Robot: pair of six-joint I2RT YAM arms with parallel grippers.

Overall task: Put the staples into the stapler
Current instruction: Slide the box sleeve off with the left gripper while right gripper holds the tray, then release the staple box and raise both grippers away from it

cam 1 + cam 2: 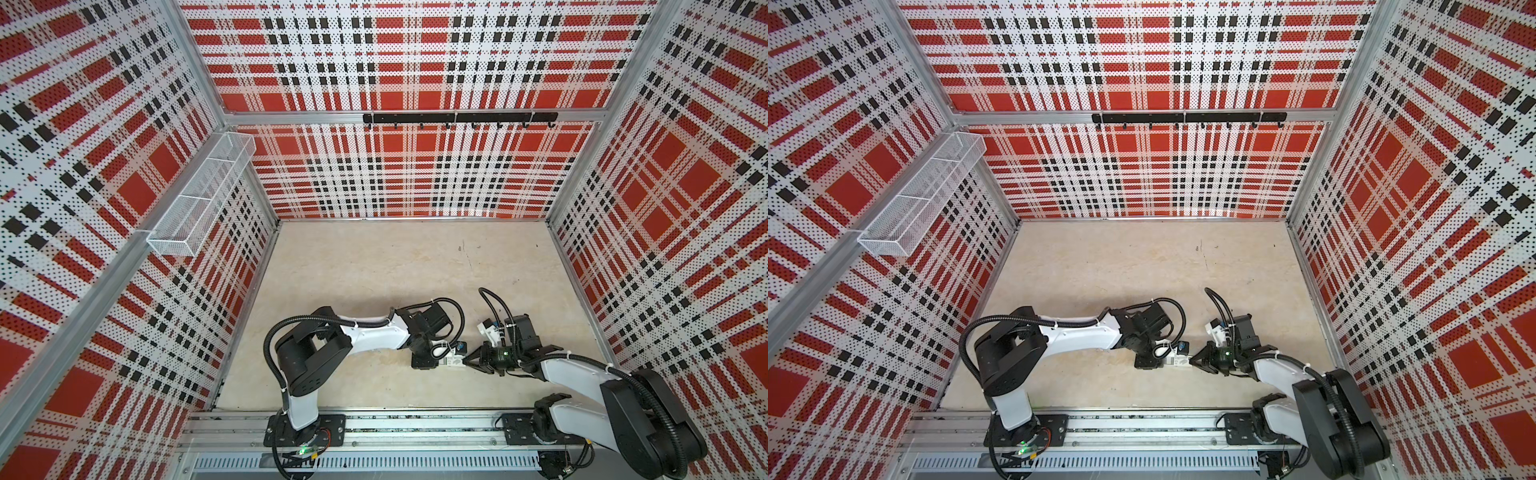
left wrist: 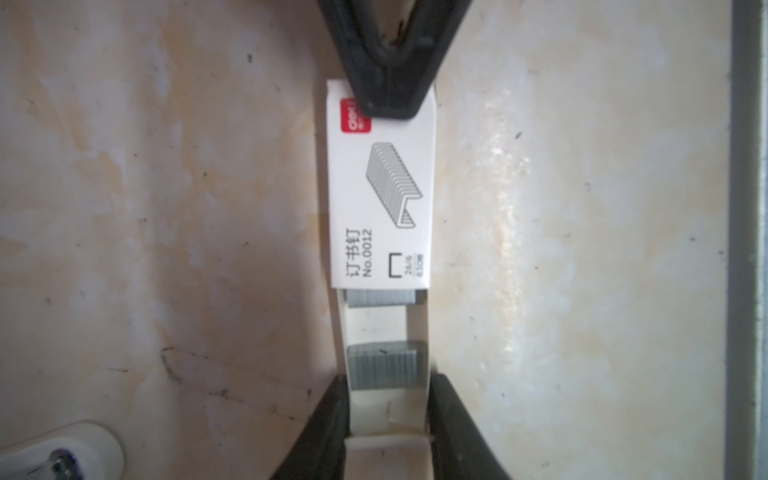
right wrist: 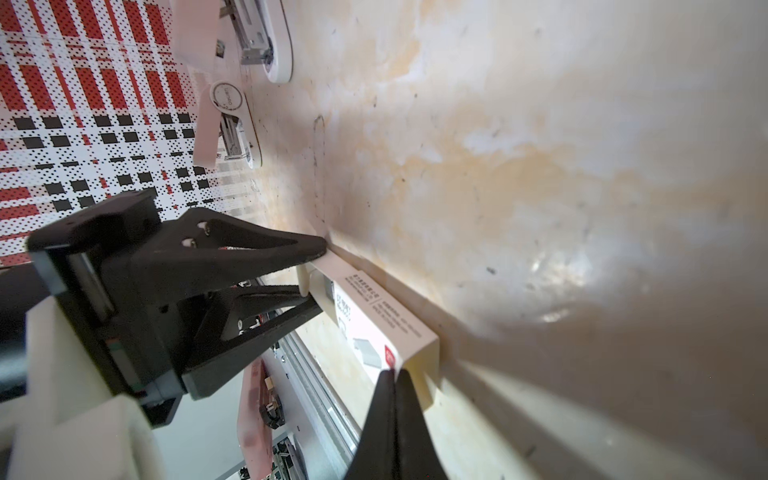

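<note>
Low and centre in both top views, the left gripper [image 2: 389, 399] clamps the white tray [image 2: 376, 320] by its sides, with the staples [image 2: 381, 365] bared just ahead, while the right gripper [image 2: 388, 104], jaws pressed together, touches the printed sleeve [image 2: 380, 187] at the far end of their shared long axis.

Staples [image 2: 381, 298] in the tray [image 2: 374, 322] vanish under the printed sleeve [image 2: 380, 187] — one stapler [image 3: 249, 33] is cut off at the picture's edge.
</note>
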